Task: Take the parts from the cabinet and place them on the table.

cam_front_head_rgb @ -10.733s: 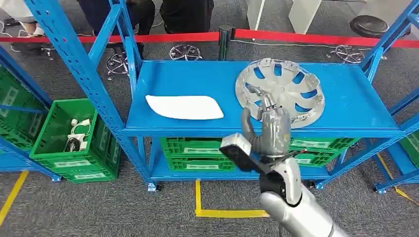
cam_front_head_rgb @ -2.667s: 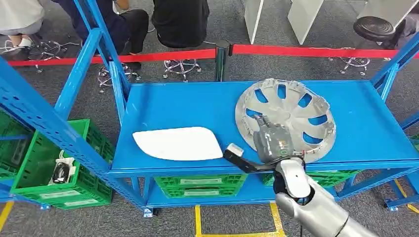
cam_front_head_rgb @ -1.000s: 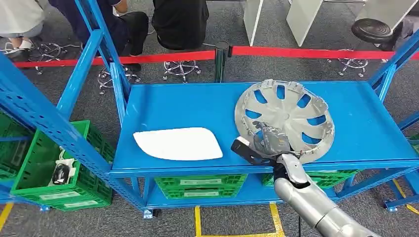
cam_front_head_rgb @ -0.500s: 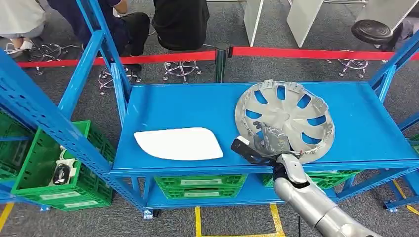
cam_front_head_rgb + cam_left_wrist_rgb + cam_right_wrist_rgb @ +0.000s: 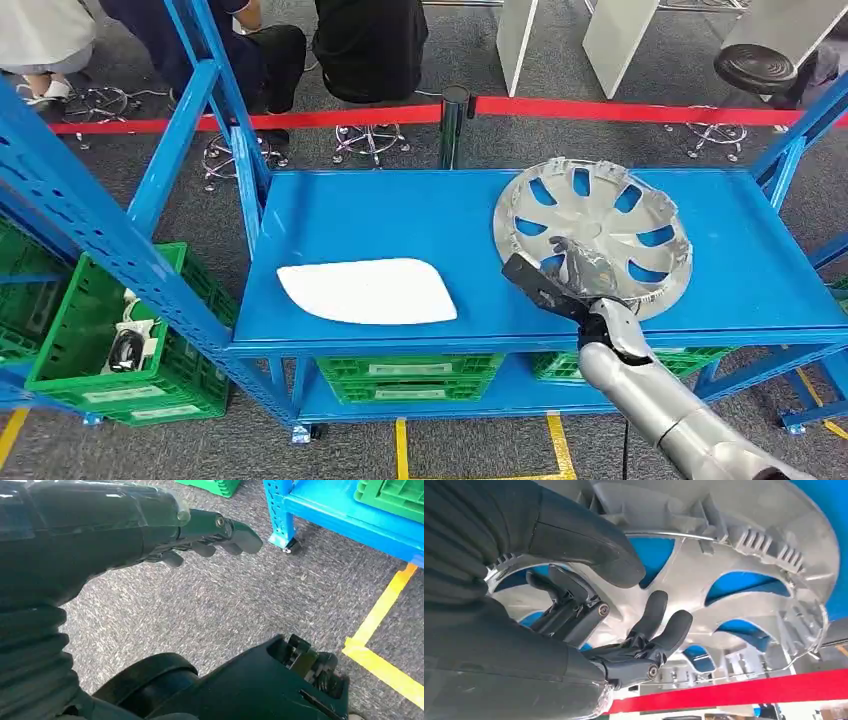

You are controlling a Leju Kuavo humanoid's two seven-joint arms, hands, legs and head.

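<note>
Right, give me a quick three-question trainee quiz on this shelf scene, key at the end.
1. True or false: the right hand is over the white panel.
2. The silver wheel cover lies on: A) the floor B) the blue shelf C) a green crate.
3. Fill in: behind the shelf runs a ___ barrier tape.

Key: 1 false, it is at the wheel cover; 2 B; 3 red.

Silver hubcap (image 5: pixel 592 232), inner side up, spoke openings showing blue, lying on the shelf's right half. White flat panel (image 5: pixel 366 291) lying left of it, apart.
</note>
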